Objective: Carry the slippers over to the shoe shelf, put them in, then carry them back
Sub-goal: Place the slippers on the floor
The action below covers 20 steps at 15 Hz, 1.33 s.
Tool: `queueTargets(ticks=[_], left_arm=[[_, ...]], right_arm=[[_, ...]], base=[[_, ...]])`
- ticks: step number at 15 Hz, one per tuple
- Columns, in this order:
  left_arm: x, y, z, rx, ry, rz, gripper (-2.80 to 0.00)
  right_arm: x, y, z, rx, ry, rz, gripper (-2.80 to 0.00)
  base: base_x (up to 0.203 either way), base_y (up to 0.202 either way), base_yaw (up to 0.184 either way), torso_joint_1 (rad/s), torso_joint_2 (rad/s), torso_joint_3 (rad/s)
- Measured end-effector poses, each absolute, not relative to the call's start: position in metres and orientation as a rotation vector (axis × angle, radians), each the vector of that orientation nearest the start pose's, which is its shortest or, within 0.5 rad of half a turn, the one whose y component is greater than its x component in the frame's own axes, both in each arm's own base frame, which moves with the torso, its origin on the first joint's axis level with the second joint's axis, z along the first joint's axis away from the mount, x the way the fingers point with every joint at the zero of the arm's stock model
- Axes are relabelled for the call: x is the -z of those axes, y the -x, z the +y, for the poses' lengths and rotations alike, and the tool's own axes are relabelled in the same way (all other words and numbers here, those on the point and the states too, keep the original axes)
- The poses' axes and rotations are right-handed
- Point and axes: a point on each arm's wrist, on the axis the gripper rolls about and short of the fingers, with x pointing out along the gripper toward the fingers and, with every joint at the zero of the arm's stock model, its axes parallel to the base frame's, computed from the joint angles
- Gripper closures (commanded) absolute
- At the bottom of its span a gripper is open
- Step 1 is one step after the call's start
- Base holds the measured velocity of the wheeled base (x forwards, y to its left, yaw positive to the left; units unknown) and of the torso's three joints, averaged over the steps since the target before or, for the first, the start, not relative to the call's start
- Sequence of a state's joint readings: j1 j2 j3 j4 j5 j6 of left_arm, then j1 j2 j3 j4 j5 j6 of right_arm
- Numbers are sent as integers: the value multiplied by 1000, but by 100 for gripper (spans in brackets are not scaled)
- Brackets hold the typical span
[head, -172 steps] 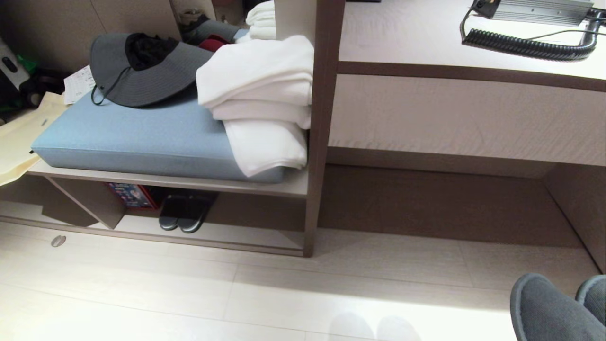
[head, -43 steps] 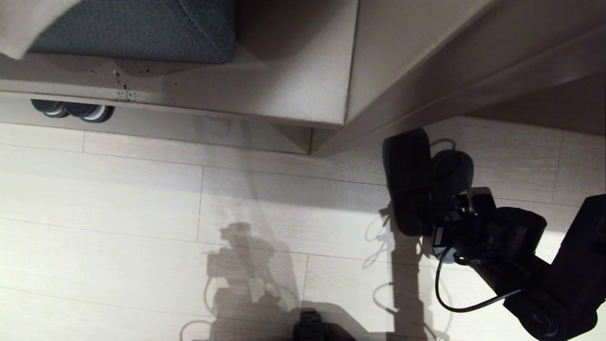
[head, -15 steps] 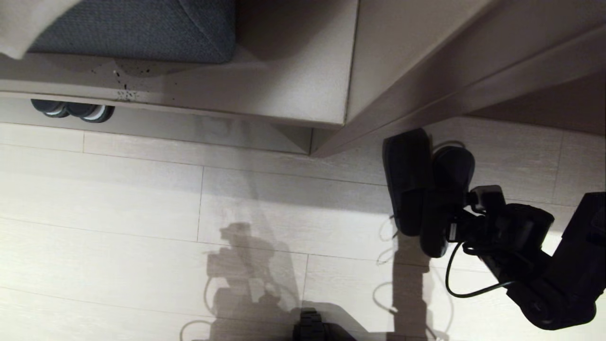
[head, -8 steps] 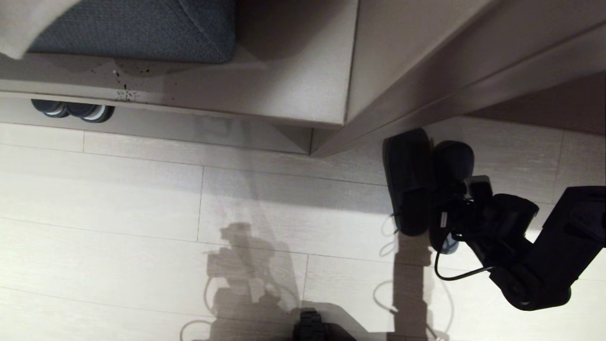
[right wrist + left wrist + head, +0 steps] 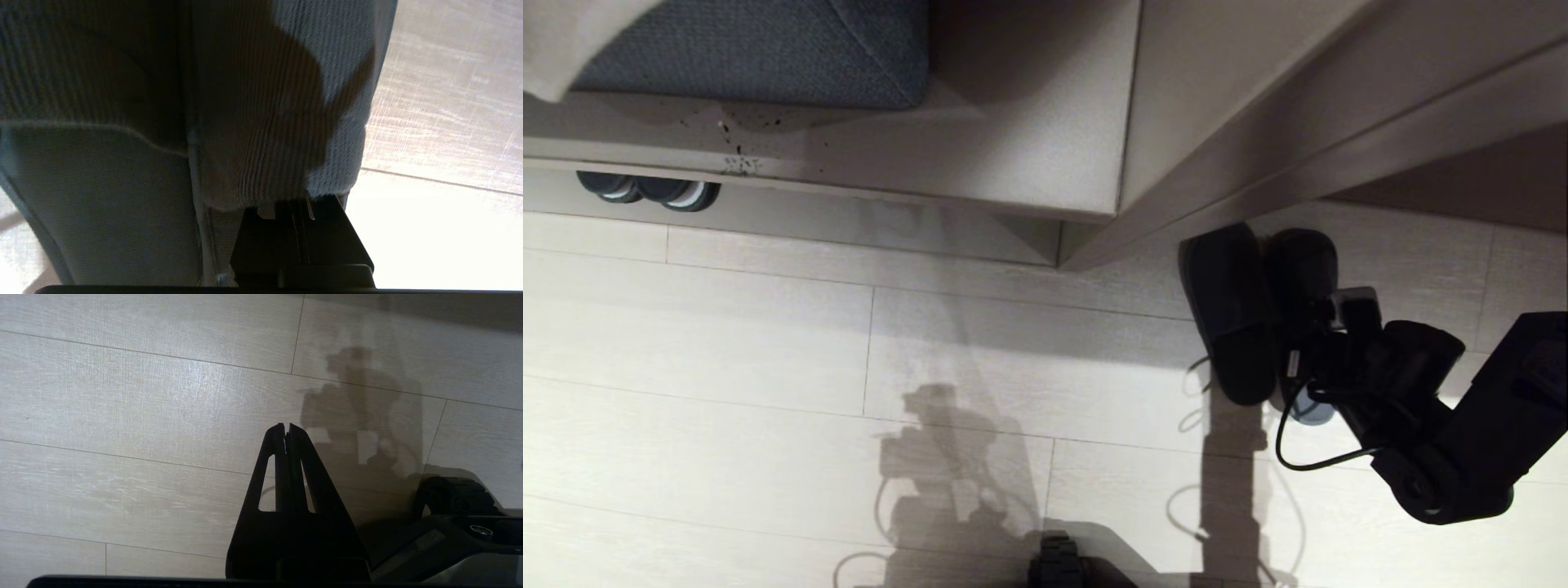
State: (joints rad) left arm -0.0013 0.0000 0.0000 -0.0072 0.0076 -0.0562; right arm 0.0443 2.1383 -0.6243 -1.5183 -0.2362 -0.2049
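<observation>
Pale plank floor (image 5: pixel 768 327) underfoot, crossed by hard shadows. Nearest, left gripper (image 5: pixel 287 426) parked low over bare boards, fingers pressed together on nothing. Farther out on the right, right gripper (image 5: pixel 1311 351) down at the slippers (image 5: pixel 1229 314), fingers (image 5: pixel 300 212) pressed together and tucked under the toe band of the right-hand slipper (whether fabric is actually pinched, cannot tell from the wrist view). Pair lying side by side on the floor, toes toward the furniture, just beside the upright panel (image 5: pixel 1131 106). Beyond, to the left, shoe shelf (image 5: pixel 809 214) under the cushioned bench top, a striped-soled other pair (image 5: pixel 649 188) peeking out at its far left.

Risks, as judged: only one slipper hooked, so the left-hand one stays behind on lifting; soft band slipping off narrow fingers mid-carry; dangling sole catching the panel edge on the swing toward the shelf.
</observation>
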Motion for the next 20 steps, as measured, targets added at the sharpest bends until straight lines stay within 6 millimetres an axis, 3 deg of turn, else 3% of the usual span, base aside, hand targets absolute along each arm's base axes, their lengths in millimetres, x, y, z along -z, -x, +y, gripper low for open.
queueTargets(ticks=[4, 11, 20], left_arm=[[-76, 23, 0, -5, 56, -7, 0], [-76, 23, 0, -5, 56, -7, 0], [-76, 23, 0, -5, 59, -7, 0]], right_arm=[[-89, -350, -2, 180, 241, -3, 0], [-103, -341, -1, 176, 235, -31, 0], [-126, -267, 12, 119, 224, -17, 0]], base=[[0, 0, 0, 0, 0, 0], [0, 0, 0, 0, 0, 0], [0, 0, 0, 0, 0, 0]])
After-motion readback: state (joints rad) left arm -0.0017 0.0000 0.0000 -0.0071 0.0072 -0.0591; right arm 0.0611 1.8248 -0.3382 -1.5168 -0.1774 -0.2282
